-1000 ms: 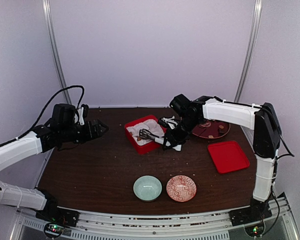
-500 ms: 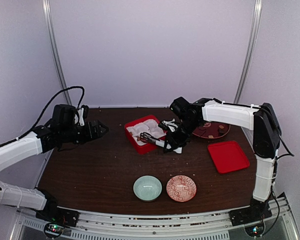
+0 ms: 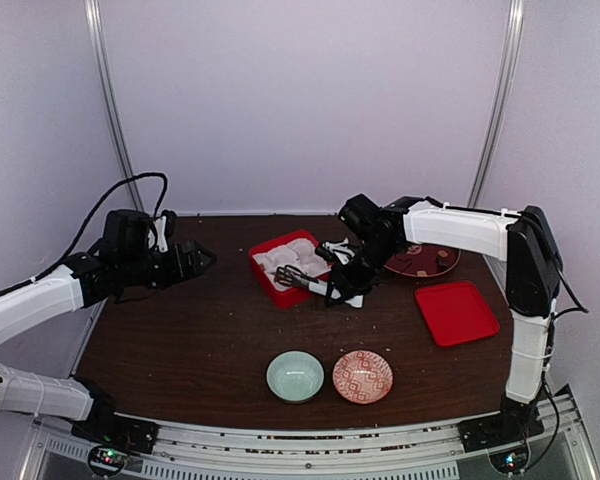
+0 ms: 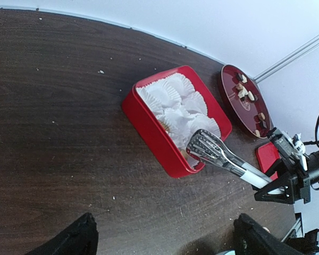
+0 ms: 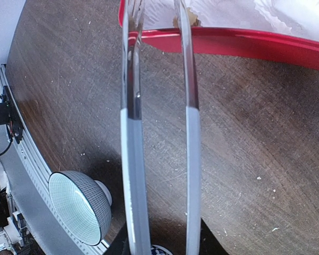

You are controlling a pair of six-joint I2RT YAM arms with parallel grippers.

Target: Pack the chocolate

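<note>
Left tool (image 3: 202, 262) hangs wide open, empty. At the red box (image 4: 151, 127) of paper cups (image 4: 173, 95), the silver tongs (image 4: 218, 156), gripped by the right tool (image 4: 280, 187), point left along their length, blades parted. I judge this the placing step. Next I swing right to the chocolate (image 4: 243, 91) on the dark red plate (image 4: 231, 101). The pieces are too small to read an axis.
</note>
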